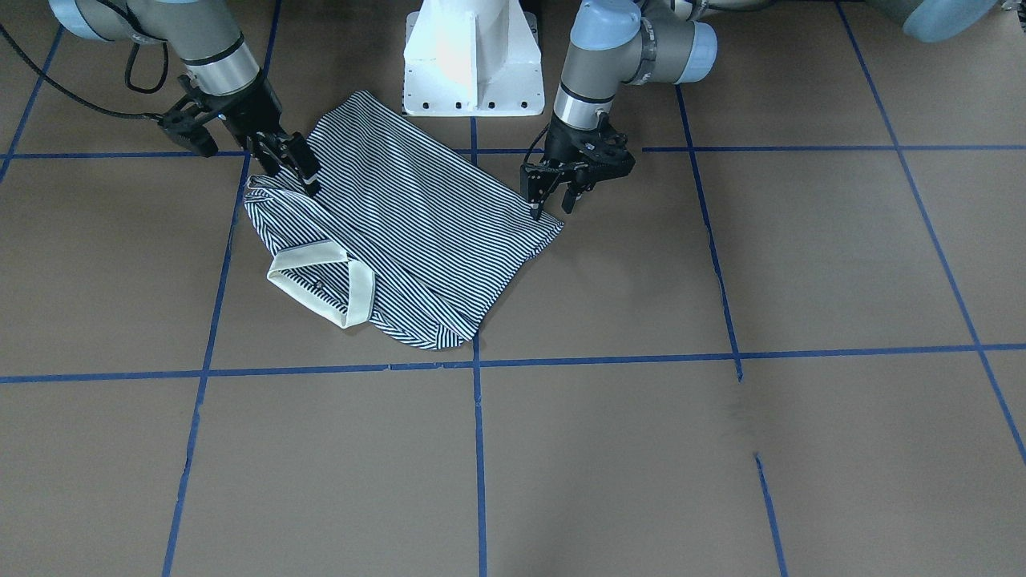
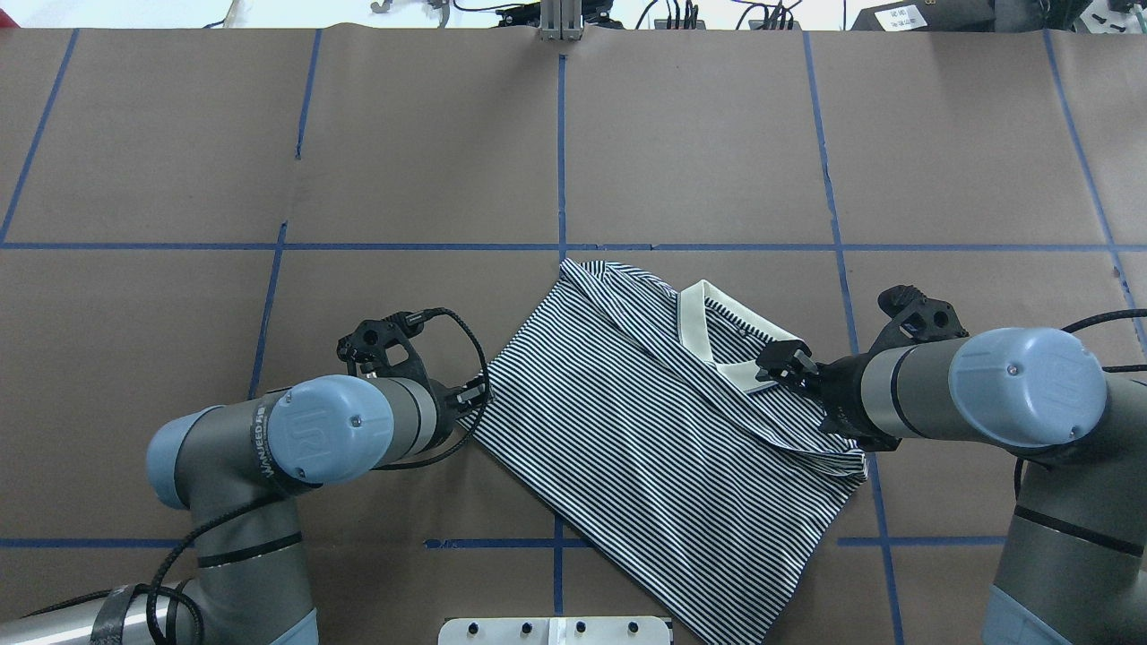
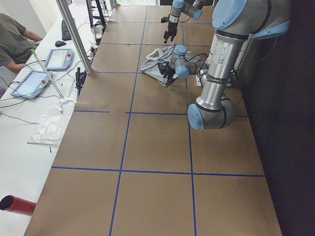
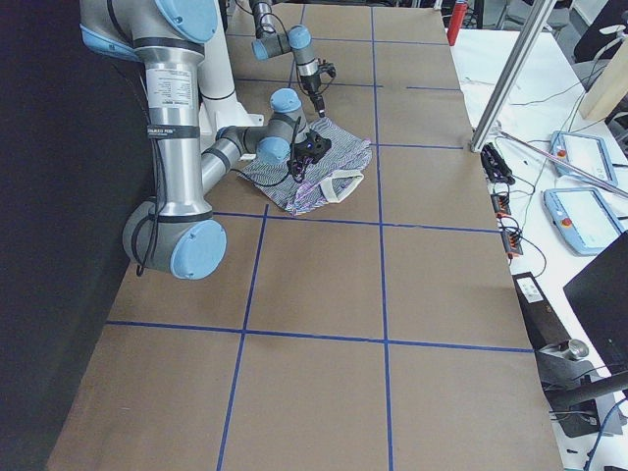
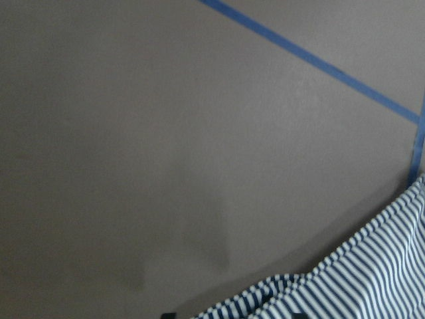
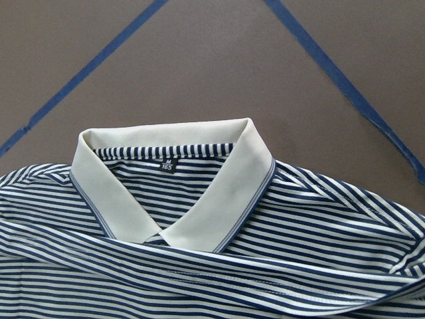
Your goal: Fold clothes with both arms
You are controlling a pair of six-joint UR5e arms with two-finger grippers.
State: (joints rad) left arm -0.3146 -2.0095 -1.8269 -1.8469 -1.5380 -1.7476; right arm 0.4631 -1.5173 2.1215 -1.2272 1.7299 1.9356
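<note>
The striped polo shirt [image 1: 433,216] lies flat and slanted on the brown table near the robot's base, with its cream collar [image 1: 321,280] turned away from the robot. It also shows in the overhead view [image 2: 645,430]. My left gripper [image 1: 552,207] is open, its fingertips right at the shirt's bottom corner, low over the table [image 2: 470,394]. My right gripper [image 1: 296,180] is open over the shoulder beside the collar [image 2: 784,365]. The right wrist view looks straight at the collar [image 6: 113,199]. The left wrist view shows only the shirt's edge [image 5: 372,279].
The white pedestal base [image 1: 473,72] stands just behind the shirt. Blue tape lines [image 1: 479,449] divide the brown table into squares. An operators' desk with tablets [image 3: 59,59] and a metal post [image 3: 74,34] runs along the far side.
</note>
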